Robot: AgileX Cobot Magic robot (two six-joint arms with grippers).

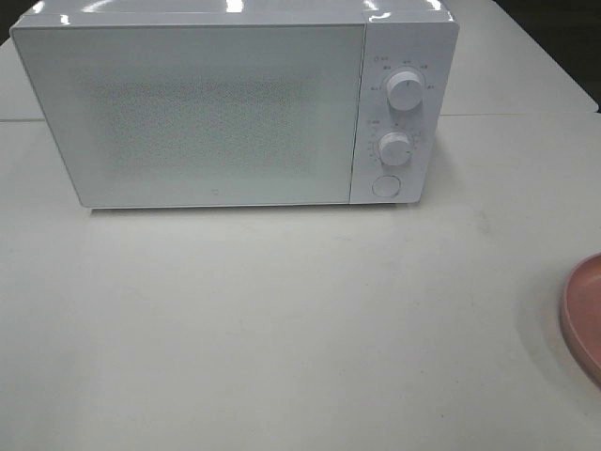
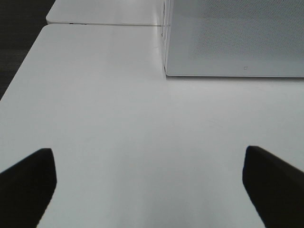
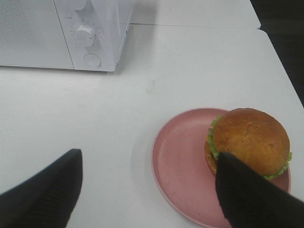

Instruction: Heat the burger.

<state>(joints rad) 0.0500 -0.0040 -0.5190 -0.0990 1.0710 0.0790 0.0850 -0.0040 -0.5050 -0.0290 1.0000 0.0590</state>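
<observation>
Both grippers, left gripper [image 2: 149, 185] wide open and right gripper [image 3: 147, 190] partly open, are holding nothing; microwave [image 1: 225, 113] dial markings seem illegible.

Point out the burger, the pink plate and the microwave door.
burger [image 3: 250, 140], right wrist view, top of the bun.
pink plate [image 3: 183, 161], right wrist view, bare inner surface.
microwave door [image 1: 192, 113], exterior high view, middle of the door.

This looks like a lab test bench rather than a home kitchen: a white microwave [image 1: 235, 108] with its door closed stands on a plain white tabletop [image 1: 282, 329] made of butted panels, over dark flooring [image 2: 19, 28], with no cabinets or sink.
</observation>
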